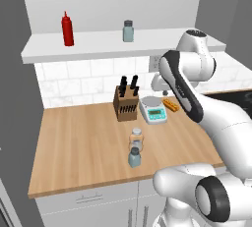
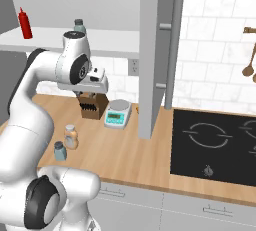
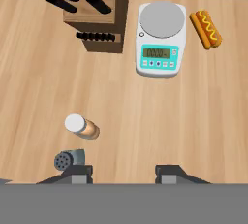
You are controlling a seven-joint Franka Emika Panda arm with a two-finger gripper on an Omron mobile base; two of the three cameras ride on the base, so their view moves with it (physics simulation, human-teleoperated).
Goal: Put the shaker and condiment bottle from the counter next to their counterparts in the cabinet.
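The blue-grey shaker [image 1: 134,157] [image 2: 60,151] [image 3: 68,160] stands near the front edge of the light-wood counter [image 1: 78,142]. The tan condiment bottle [image 1: 136,138] [image 2: 71,136] [image 3: 81,126] stands upright just behind it, close but apart. Up in the cabinet, on the white shelf [image 1: 98,46], stand a red squeeze bottle [image 1: 67,29] [image 2: 25,23] and a pale shaker [image 1: 128,31] [image 2: 79,25]. My gripper [image 3: 124,172] [image 2: 91,93] hangs open high above the counter, pointing down, with nothing between its fingers. The counter shaker lies by its left fingertip [image 3: 80,172] in the hand view.
A knife block [image 1: 125,100] [image 3: 97,14], a kitchen scale [image 1: 153,109] [image 3: 161,39] and a hot dog [image 1: 171,104] [image 3: 206,28] sit along the back of the counter. A grey panel [image 2: 155,50] hangs right of the arm, with a black cooktop [image 2: 215,145] beyond it.
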